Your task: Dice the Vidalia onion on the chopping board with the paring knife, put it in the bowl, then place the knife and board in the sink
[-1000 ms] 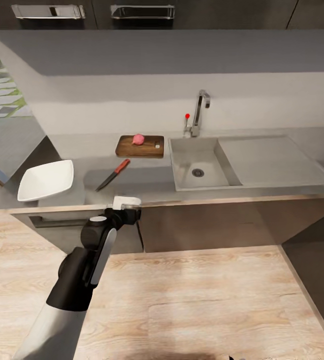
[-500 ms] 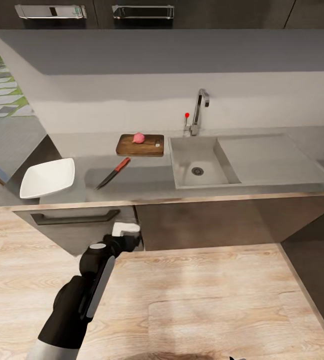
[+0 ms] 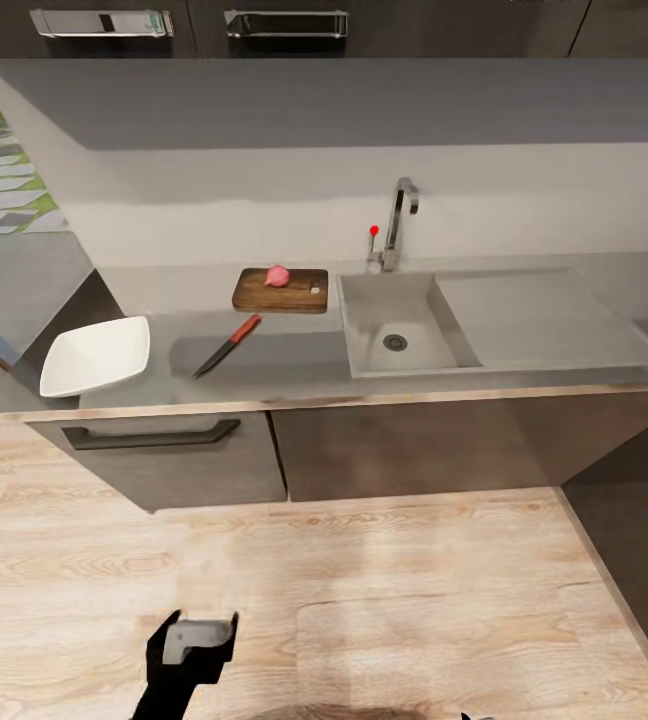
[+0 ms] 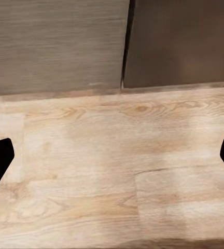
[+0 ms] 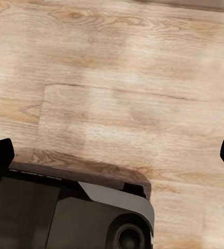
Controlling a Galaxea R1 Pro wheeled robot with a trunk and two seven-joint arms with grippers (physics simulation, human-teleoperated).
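Note:
The Vidalia onion [image 3: 278,276] rests on the chopping board [image 3: 294,294], which lies on the countertop [image 3: 294,360] just left of the sink [image 3: 369,335]. The paring knife [image 3: 227,346], red-handled with a dark blade, lies slanted on the counter in front of the board. The white bowl [image 3: 96,356] sits at the counter's left end. My left arm [image 3: 189,660] is drawn back toward my body, far from the counter. In the left wrist view my left gripper [image 4: 112,155] is open over the wood floor. My right gripper [image 5: 112,161] is open too, above the floor.
A chrome tap [image 3: 398,222] and a red-knobbed lever [image 3: 374,233] stand behind the basin; the drainboard [image 3: 544,320] stretches to its right. A drawer with a dark handle [image 3: 152,436] is under the bowl. My dark base [image 5: 65,212] appears in the right wrist view.
My left arm has drawn back from the counter's front edge toward my body. The things on the counter have stayed put.

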